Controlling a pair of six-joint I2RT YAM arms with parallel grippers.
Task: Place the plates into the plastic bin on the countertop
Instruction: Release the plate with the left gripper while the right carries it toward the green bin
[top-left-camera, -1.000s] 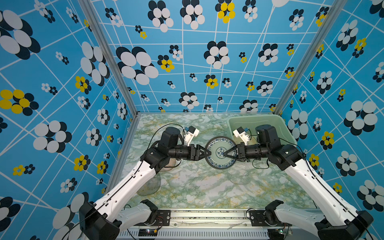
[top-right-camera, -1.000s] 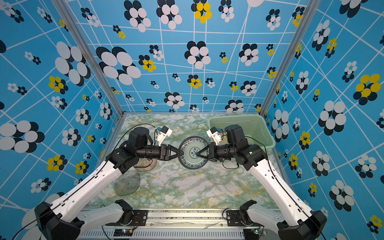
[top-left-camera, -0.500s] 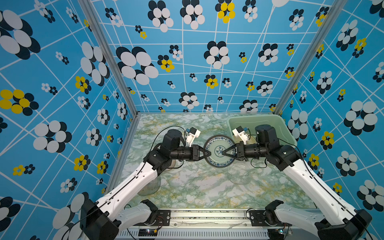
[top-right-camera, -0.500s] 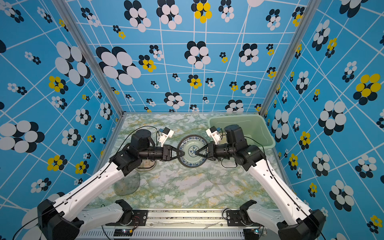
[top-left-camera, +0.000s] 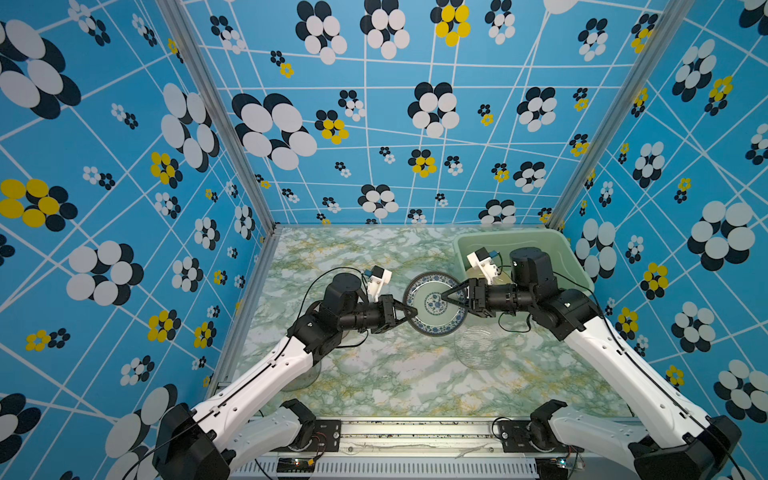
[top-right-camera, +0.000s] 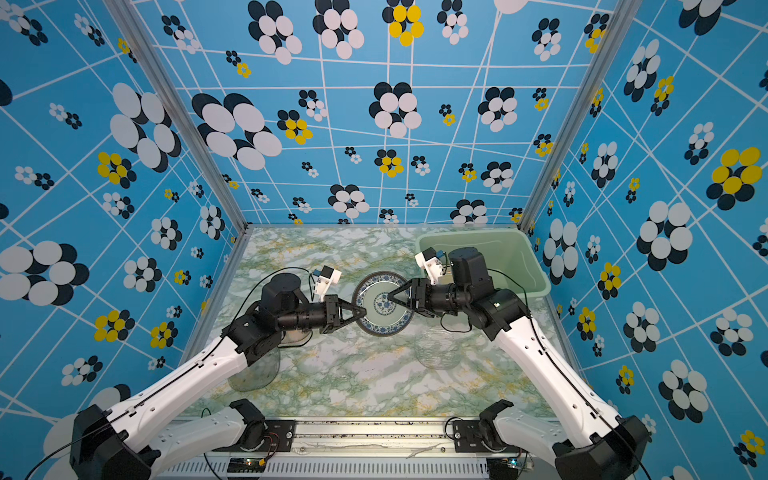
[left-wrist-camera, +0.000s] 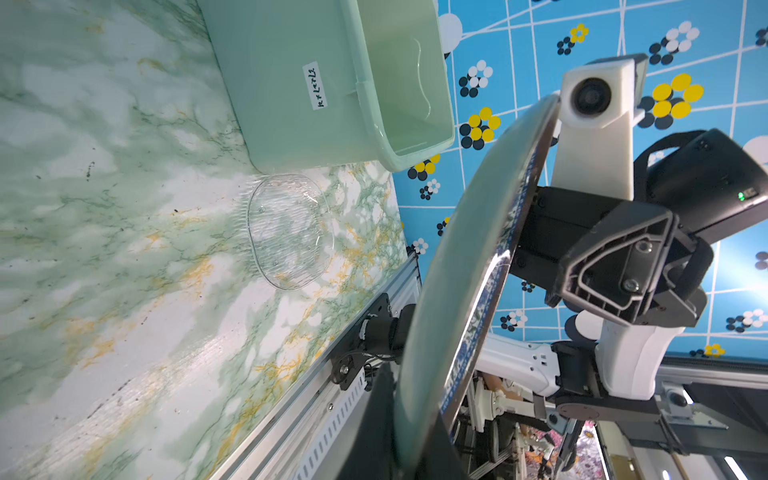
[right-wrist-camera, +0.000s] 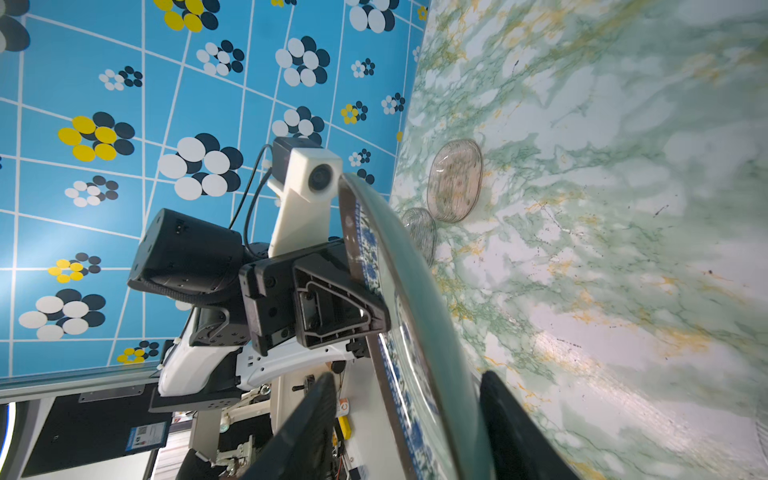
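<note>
Blue-patterned plate (top-left-camera: 434, 305) is held off the countertop (top-left-camera: 374, 374) between the two arms, at mid-table, just beside the near left corner of the plastic bin (top-left-camera: 519, 237); it is not in the bin. In both top views its patterned face is turned up towards the camera; the wrist views show it edge-on and clear of the surface.

Left gripper (top-left-camera: 411, 312): jaws pressed together on the plate's left rim, pinching it; the left wrist view shows the rim running down between its dark fingers (left-wrist-camera: 374, 419).

Right gripper (top-left-camera: 446, 297): jaws spread to either side of the plate's right half; in the right wrist view the fingers (right-wrist-camera: 303, 432) straddle the plate, with a clear gap on the patterned side, so there is no grip.

Bin stands at the far right corner of the countertop; a white handwritten label (left-wrist-camera: 316, 85) is on its outer wall.

Clear glass plate (top-left-camera: 478, 347) lies flat on the countertop near the bin, below the right gripper; second clear plate (top-right-camera: 253, 370) lies partly under the left arm.
</note>
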